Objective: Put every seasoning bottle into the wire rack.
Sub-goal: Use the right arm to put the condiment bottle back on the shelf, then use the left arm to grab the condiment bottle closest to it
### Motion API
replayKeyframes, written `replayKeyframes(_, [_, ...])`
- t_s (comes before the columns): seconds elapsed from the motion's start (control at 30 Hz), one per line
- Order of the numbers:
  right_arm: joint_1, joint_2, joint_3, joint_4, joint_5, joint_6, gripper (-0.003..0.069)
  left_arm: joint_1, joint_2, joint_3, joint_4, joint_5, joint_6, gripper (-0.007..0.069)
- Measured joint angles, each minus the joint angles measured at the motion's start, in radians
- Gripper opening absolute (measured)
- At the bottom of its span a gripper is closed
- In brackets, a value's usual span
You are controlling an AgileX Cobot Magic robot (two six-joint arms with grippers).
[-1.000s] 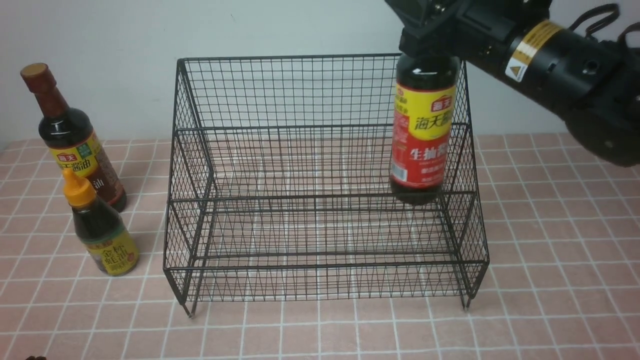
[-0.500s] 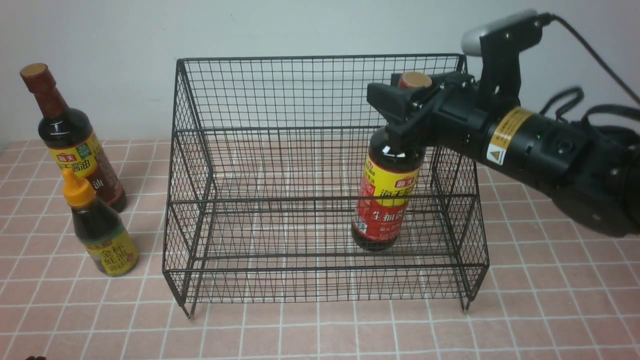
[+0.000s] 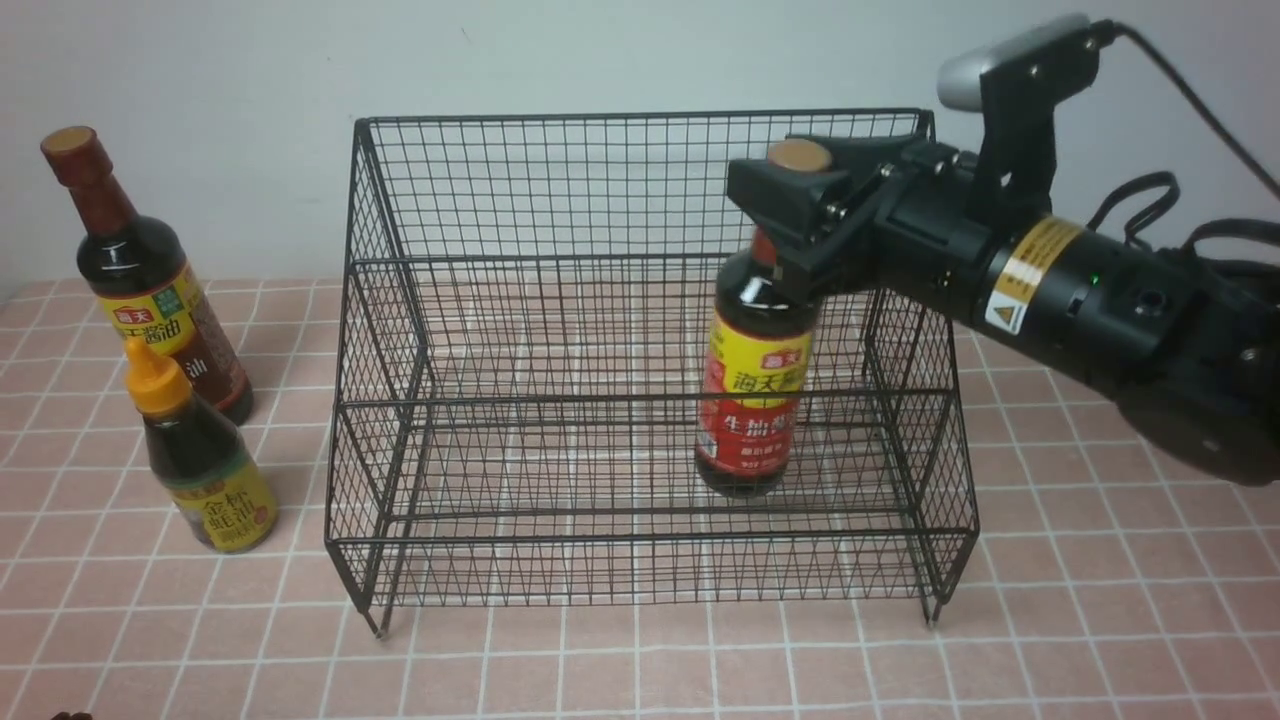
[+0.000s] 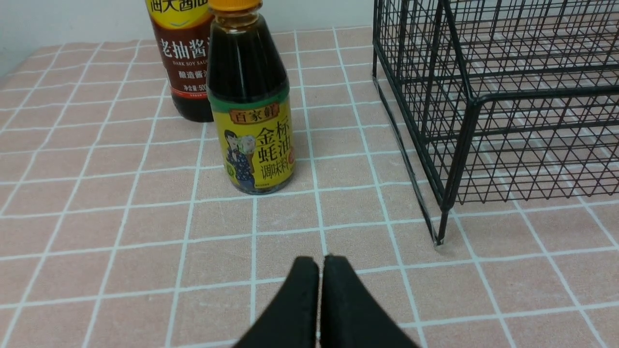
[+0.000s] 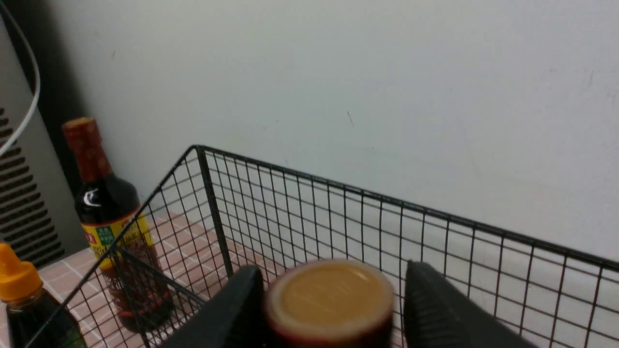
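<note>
Down by the table (image 4: pixel 96 217), the left gripper (image 4: pixel 320 258) has its fingers (image 4: pixel 297 295) pressed together on nothing. Past it, left of the wire rack (image 3: pixel 640 560), stand the short bottle (image 3: pixel 205 470) and one tall bottle (image 3: pixel 150 290). Farther back, the other tall bottle (image 3: pixel 750 400) stands inside the rack near its right side, with the right gripper (image 5: pixel 333 275) spread open around its cap (image 3: pixel 799 155).

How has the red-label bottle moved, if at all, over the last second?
Yes. The red-label bottle dropped and shifted left: its base, then level with the rack's middle rail, now sits well below it.
</note>
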Motion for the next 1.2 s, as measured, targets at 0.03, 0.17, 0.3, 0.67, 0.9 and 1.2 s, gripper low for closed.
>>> replayKeyframes(0.03, [0.0, -0.001, 0.0, 0.0, -0.001, 0.0, 0.0398, 0.0, 0.0, 0.0, 0.0, 0.0, 0.0, -0.0007])
replayKeyframes(0.17, [0.002, -0.024, 0.001, -0.006, 0.005, 0.0, 0.0444, 0.0, 0.0, 0.0, 0.0, 0.0, 0.0, -0.0007])
replayKeyframes(0.3, [0.002, -0.101, 0.002, -0.006, 0.089, 0.0, 0.0446, 0.0, 0.0, 0.0, 0.0, 0.0, 0.0, -0.0007])
replayKeyframes(0.67, [0.002, -0.608, 0.002, 0.159, 0.938, -0.164, 0.0162, 0.0, 0.0, 0.0, 0.0, 0.0, 0.0, -0.0007])
replayKeyframes(0.9, [-0.003, -0.972, 0.15, 0.294, 1.205, -0.228, -0.0007, 0.0, 0.0, 0.0, 0.0, 0.0, 0.0, -0.0007])
replayKeyframes(1.2, [-0.169, -1.421, 0.643, 0.46, 0.761, -0.256, -0.001, 0.0, 0.0, 0.0, 0.0, 0.0, 0.0, -0.0007])
